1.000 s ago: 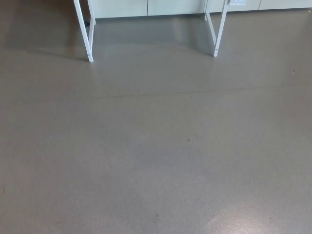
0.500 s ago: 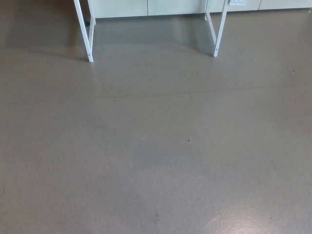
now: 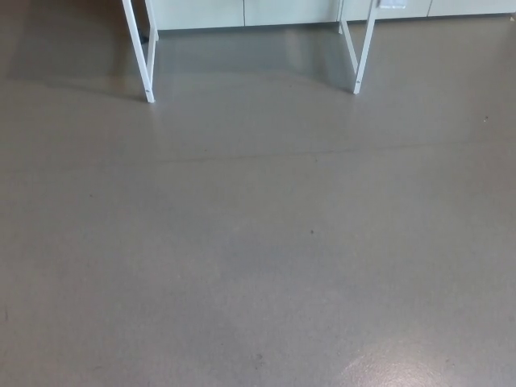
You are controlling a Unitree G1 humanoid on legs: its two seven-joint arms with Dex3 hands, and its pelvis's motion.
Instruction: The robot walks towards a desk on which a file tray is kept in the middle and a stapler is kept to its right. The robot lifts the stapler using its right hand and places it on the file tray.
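Neither the stapler nor the file tray shows in the head view. Only the bottom of the desk is seen: a white left leg [image 3: 139, 50] and a white right leg [image 3: 362, 50] standing on the grey floor [image 3: 258, 242] at the top of the picture. The desk top is cut off above the frame. Neither of my hands nor any part of my arms is visible.
Pale cabinet fronts [image 3: 242, 12] run along the far wall behind the desk legs. A thin seam [image 3: 306, 153] crosses the floor from left to right. A bright reflection [image 3: 387, 371] lies on the floor at the bottom right.
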